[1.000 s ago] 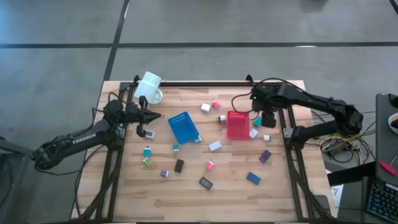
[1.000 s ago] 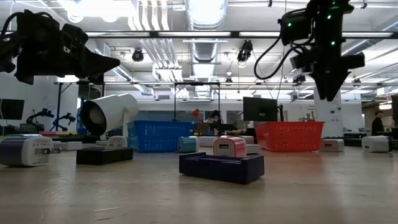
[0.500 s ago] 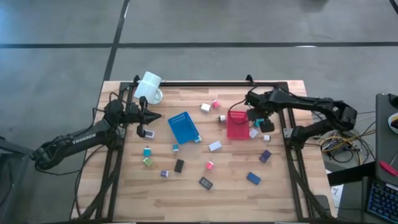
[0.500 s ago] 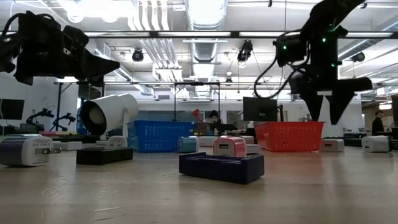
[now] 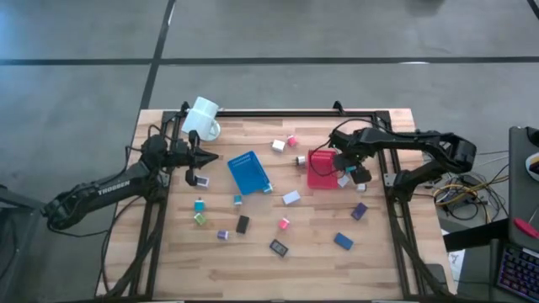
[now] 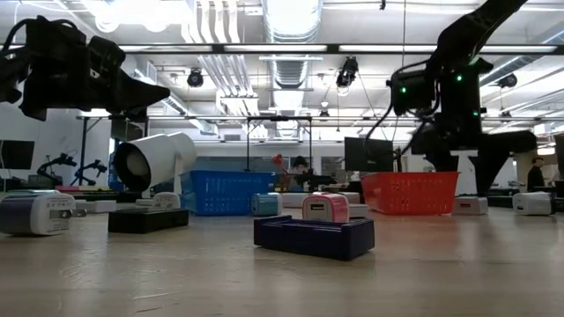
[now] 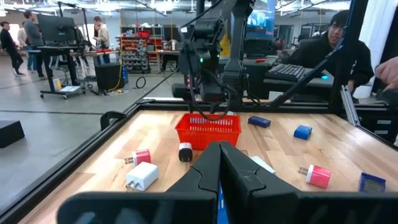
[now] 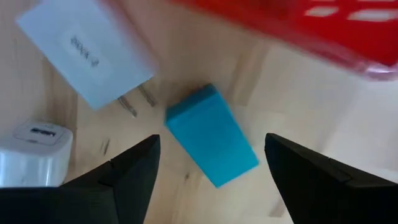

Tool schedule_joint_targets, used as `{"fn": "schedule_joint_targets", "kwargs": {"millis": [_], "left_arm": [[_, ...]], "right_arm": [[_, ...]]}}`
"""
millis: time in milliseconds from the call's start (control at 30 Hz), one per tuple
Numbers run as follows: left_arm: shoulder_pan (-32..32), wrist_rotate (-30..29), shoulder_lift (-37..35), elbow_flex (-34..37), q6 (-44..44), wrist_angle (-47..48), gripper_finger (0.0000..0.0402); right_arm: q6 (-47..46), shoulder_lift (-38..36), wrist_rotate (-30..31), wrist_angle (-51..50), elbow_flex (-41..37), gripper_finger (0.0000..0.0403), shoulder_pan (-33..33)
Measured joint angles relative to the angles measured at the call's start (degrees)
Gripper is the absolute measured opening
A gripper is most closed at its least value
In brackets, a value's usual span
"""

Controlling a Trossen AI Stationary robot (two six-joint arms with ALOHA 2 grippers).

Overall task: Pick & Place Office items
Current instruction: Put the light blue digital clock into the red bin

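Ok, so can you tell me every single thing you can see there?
mug: one, white, on its side at the table's far left corner
blue tray: one, blue, middle of the table
red tray: one, red, right of the blue tray
teal block: one, teal, beside the red tray, under the right claw
small blocks: about fifteen with the teal one; pink, white, teal, green, purple, black, blue; scattered over the table
table: one, pale wood
people: several, dark clothes, in the room beyond the table
left claw: one, dark, shut, above the table's left side near the mug
right claw: one, dark, open, over the teal block
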State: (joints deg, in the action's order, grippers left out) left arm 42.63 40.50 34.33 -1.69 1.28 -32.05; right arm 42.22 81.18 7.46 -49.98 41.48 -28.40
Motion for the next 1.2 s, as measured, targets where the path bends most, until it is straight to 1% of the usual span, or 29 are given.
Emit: {"fn": "schedule_joint_targets", "kwargs": {"millis": [433,533,633,767,833,1100,1200], "left_arm": [[0.0,0.02,0.0,0.0,0.0,0.04,0.0012],[0.0,0.04,0.0,0.0,0.0,0.07,0.0012],[0.0,0.04,0.0,0.0,0.0,0.07,0.0012],[0.0,0.06,0.0,0.0,0.0,0.09,0.0012],[0.0,0.07,0.0,0.0,0.0,0.09,0.0012],[0.0,0.15,0.0,0.0,0.02,0.09,0.0012],[0.0,0.15,0.0,0.0,0.02,0.09,0.0012]], "right_arm": [[1.59,7.58,0.42,1.87,0.45,0.0248,-0.02],[1.23,8.81,0.42,1.47,0.5,0.0233,-0.11],[1.06,8.95,0.39,0.91,0.49,0.0208,-0.11],[1.27,7.03,0.2,0.72,0.24,0.0164,-0.11],[1.29,5.59,0.5,0.78,0.03,0.0148,-0.11],[-2.42,-1.54,0.74,0.04,0.78,0.0148,-0.13],[-5.62,-4.45,0.46,-0.92,2.44,0.0148,-0.11]]}}
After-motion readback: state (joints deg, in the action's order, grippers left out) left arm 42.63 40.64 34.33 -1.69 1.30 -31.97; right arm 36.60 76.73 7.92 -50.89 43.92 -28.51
